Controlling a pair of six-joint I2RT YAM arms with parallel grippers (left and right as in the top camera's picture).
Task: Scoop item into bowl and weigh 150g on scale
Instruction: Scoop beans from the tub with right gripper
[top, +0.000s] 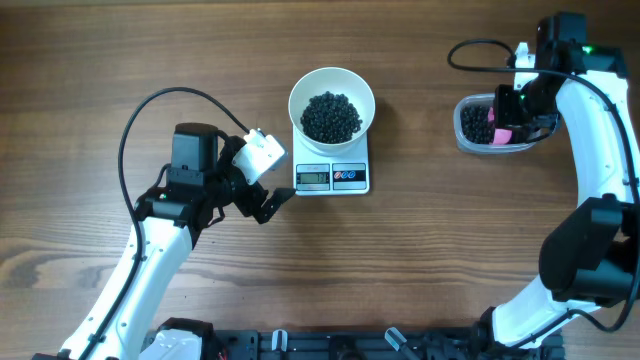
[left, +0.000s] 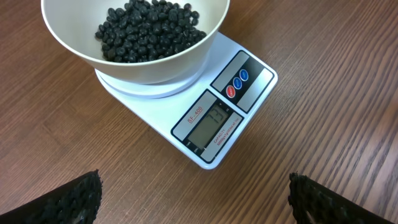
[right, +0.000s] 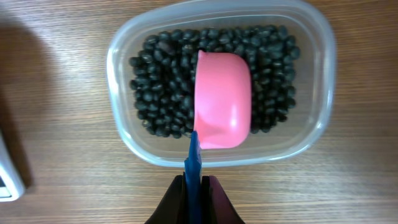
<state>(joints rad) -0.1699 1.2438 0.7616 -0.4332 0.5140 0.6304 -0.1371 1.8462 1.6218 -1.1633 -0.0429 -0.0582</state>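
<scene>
White bowl (top: 297, 105), clear tub (right: 118, 81) hold beans (top: 331, 117) — right claw (right: 194, 183) pinches pink scoop (right: 222, 99), left claw (left: 196, 199) wide, empty.

Clear plastic tub (right: 320, 81) stood at the far right of the wooden table (top: 100, 60); a pink scoop (right: 222, 99) with a blue handle rested inside it.

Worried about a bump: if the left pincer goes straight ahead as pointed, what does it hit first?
Likely the scale, at its display end, before the bowl; depth is unclear, possibly table first.
</scene>
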